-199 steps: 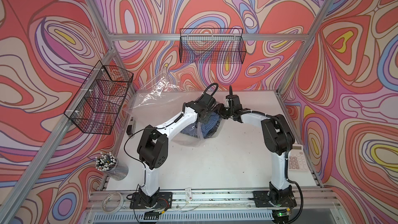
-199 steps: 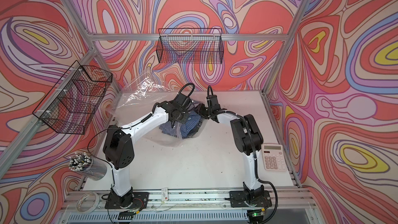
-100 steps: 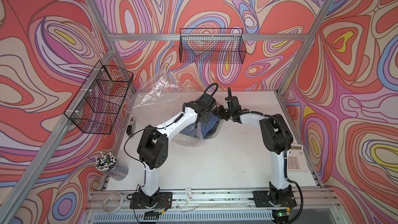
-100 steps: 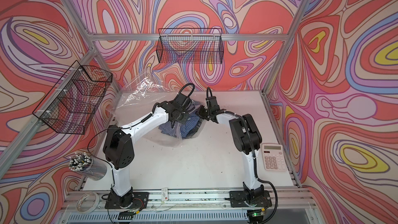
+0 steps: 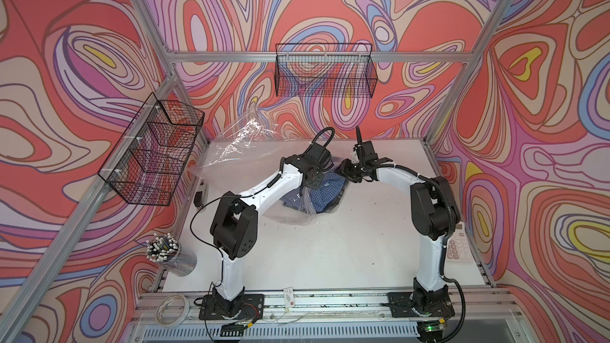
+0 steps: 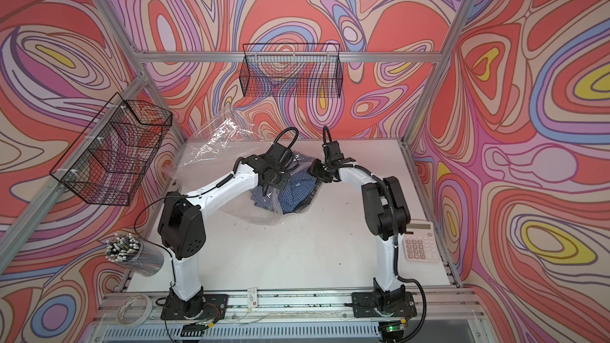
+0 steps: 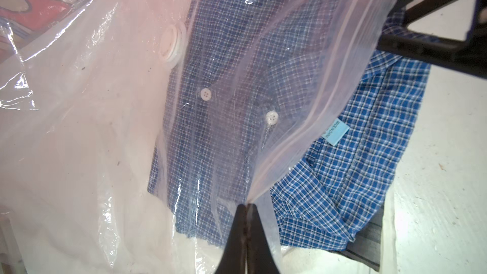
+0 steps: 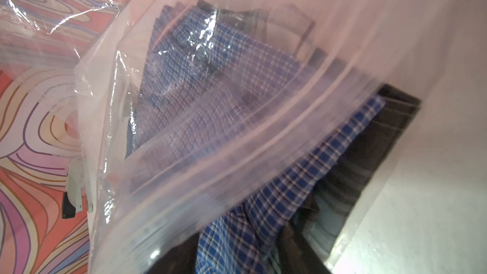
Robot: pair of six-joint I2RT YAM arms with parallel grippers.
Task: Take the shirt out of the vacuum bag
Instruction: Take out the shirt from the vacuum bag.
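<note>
Near: plaid shirt (image 5: 325, 194) sat mid-table, about half out of the vacuum bag (image 5: 237, 153), which trailed to 10 o'clock. Left gripper (image 7: 246, 206) pinched the zip-seal edge (image 7: 316, 96). Right gripper (image 5: 343, 169) was at the shirt's 1 o'clock, unclear whether it had hold of the shirt. Risk: a grip there could trap film with the cloth and drag the bag along. Versus a second earlier, the left arm had stayed still and the right gripper had moved a little to the right.

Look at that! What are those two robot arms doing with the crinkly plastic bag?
They are getting a blue checked shirt out of a big clear vacuum bag. The left gripper is pinched shut on the bag's zip edge, pulling the plastic taut. The shirt is only partway out: one end sticks out of the bag's mouth and the rest sits under the plastic. The right gripper is at that bare end, but it is not clear whether it has hold of the shirt.
</note>
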